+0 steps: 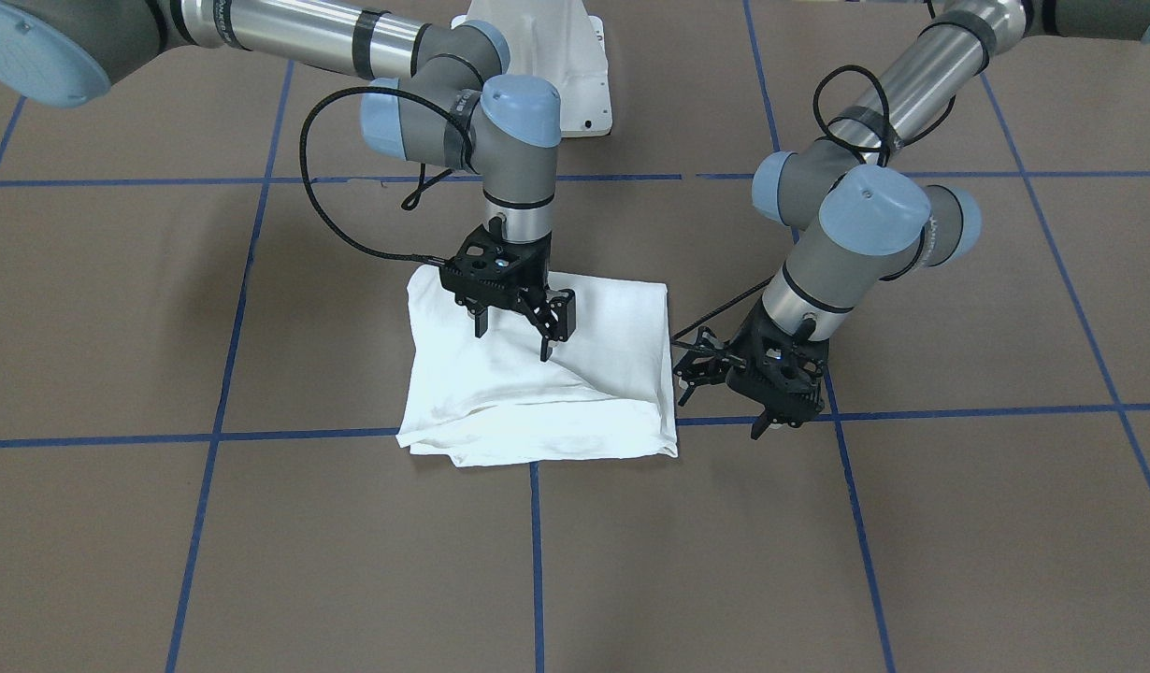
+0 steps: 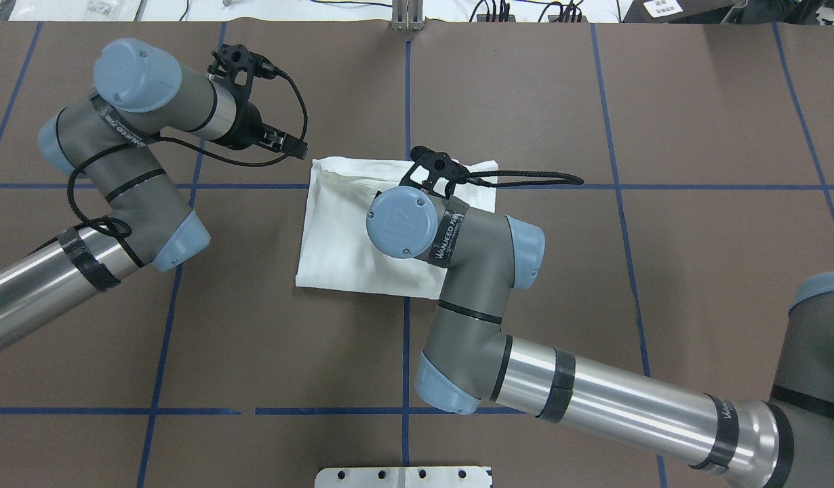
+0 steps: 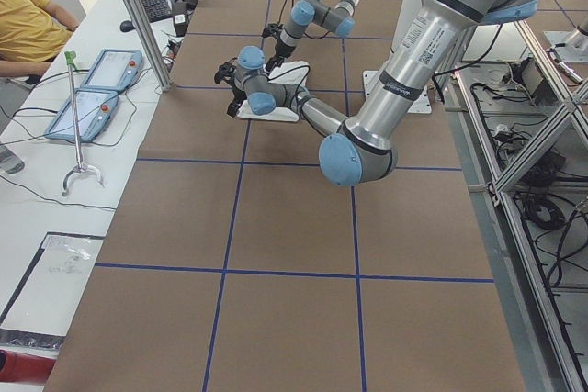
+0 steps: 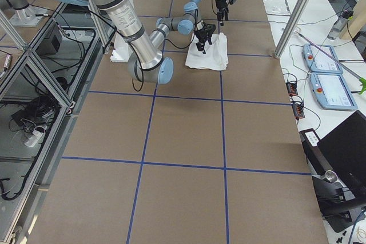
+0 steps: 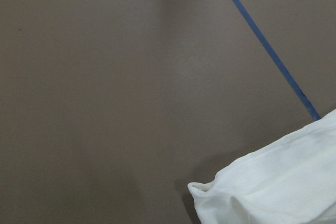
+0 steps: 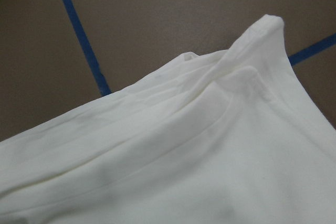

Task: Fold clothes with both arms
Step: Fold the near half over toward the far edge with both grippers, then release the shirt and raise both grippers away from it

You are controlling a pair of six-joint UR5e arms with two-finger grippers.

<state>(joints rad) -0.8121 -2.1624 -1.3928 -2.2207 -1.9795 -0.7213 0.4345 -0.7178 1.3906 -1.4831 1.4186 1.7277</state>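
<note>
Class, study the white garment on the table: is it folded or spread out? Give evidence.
Folded. The white cloth garment lies as a compact square bundle; stacked layered edges show in the right wrist view.

Showing soft white cloth in the T-shirt (image 1: 594, 383), matt, creasing faintly, doubling into stitched hems at the edges. Covering the bench (image 1: 912, 523) with a brown sheet, smooth, dull and paper-like. Crossing it with blue tape lines (image 1: 536, 561), slightly glossier. Gleaming as brushed metal along the tubes of the left arm (image 1: 921, 75) and right arm (image 1: 285, 28), turning to matt grey at the joints. Closing these with light-blue caps (image 1: 522, 110), looking like smooth plastic. Trailing a black cable (image 1: 318, 196) in a rough braided sleeve. Looking black and matt at the right pincer (image 1: 512, 341).
</note>
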